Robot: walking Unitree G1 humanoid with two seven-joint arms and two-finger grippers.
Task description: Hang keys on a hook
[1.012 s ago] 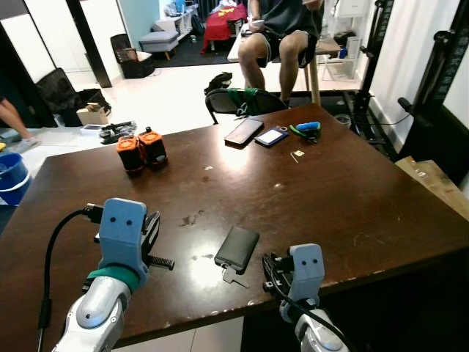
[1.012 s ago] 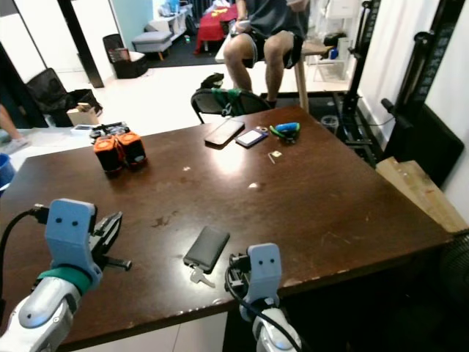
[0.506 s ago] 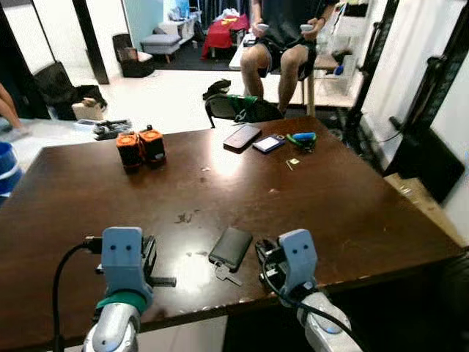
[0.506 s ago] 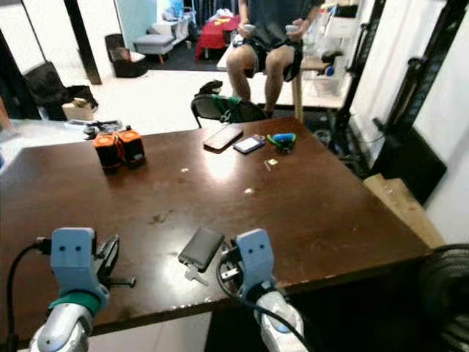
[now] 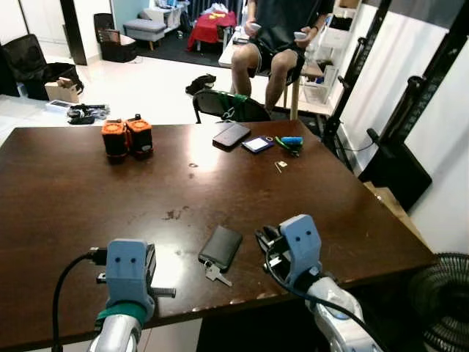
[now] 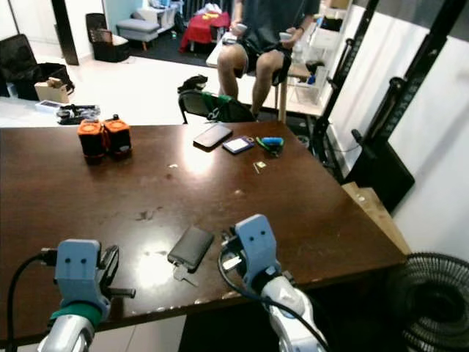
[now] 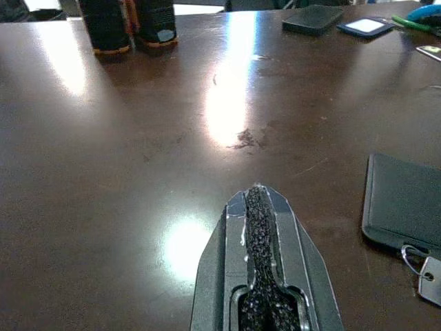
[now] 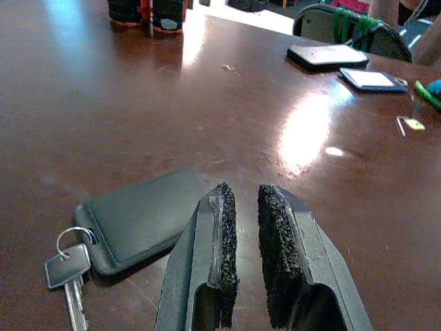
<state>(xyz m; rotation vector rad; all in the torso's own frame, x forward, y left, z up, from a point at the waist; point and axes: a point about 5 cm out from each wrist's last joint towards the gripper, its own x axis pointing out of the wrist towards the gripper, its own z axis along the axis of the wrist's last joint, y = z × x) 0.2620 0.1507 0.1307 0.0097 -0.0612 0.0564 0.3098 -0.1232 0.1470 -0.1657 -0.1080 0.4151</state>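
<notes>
Head camera: a dark brown table [image 5: 352, 213] carries a flat black key case [image 5: 220, 247] near its front edge, with a silver key [image 5: 215, 274] on a ring at the case's near end. The right gripper [image 5: 268, 246] hovers just beside the case, on its right. The left gripper [image 5: 150, 265] sits low over the front edge, well apart from the case on its left. Beyond the case stand two orange-topped batteries [image 5: 127, 138]; farther back lie a dark phone [image 5: 231, 135], a smaller phone [image 5: 258, 144] and a blue-green tool [image 5: 289, 143]. A seated person [image 5: 272, 37] is behind the table.

Left wrist camera: the left fingers [image 7: 258, 276] are pressed together, holding nothing, above bare table; the case is near them.

Right wrist camera: the right fingers [image 8: 222, 248] stand slightly parted, empty, tips just beside the case's edge; the key lies flat on the table.
</notes>
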